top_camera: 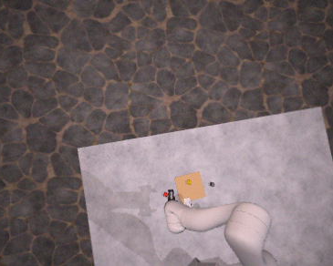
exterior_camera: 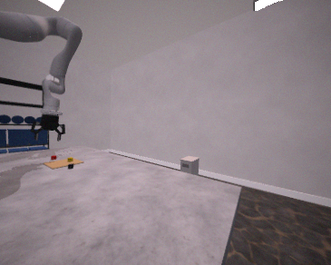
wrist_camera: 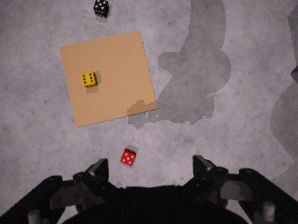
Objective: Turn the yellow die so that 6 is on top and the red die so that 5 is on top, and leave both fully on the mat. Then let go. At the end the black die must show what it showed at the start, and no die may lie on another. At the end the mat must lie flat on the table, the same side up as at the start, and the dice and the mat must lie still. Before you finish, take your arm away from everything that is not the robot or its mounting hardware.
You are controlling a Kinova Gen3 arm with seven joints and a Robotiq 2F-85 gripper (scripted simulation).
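Observation:
The yellow die lies on the orange mat; its upper face looks like the 6. The red die lies on the table, off the mat, with what looks like the 5 on top. The black die lies on the table beyond the mat; its top number is unclear. The mat lies flat. My gripper is open and empty, high above the table, with the red die below, left of centre between the fingertips in the wrist view.
The pale table carries the dice and mat. Its edge borders the dark stone floor. A small grey box stands far off near the wall. The arm's shadow falls across part of the table and a mat corner.

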